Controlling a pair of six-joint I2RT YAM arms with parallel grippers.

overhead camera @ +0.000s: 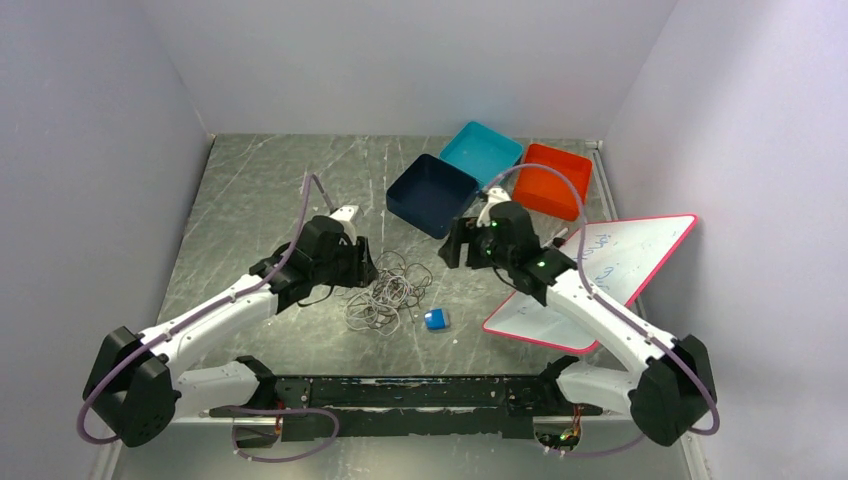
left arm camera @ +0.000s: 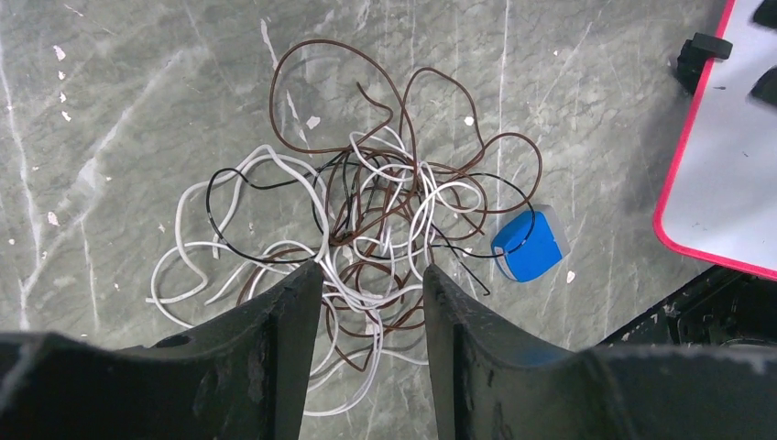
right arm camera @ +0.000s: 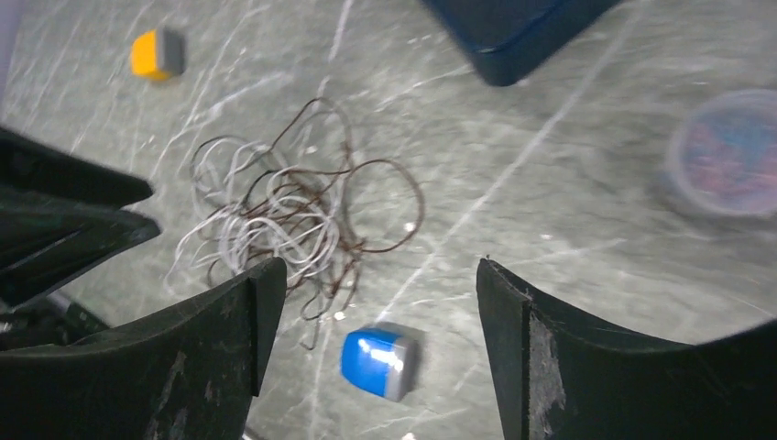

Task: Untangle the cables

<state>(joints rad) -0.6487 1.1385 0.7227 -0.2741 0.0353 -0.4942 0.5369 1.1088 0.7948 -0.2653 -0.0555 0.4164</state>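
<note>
Both white-and-black arms [overhead camera: 215, 310] extend forward, angled inward. Left black two-finger gripper [left arm camera: 371, 275]: jaws partly parted, pointing downward. Right black two-finger gripper [right arm camera: 377, 268]: jaws wide apart.

Round object [right arm camera: 724, 165] was blurred beyond identification. Navy tray [right arm camera: 513, 32] was cut off by top edge. Lower loops of cables [left arm camera: 366, 215] were hidden behind left gripper [left arm camera: 373, 272].

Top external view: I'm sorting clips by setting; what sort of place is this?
Likely a lab robot cell: plain white walls box in a scratched grey table, with a tangle of cables and three coloured bins.
</note>
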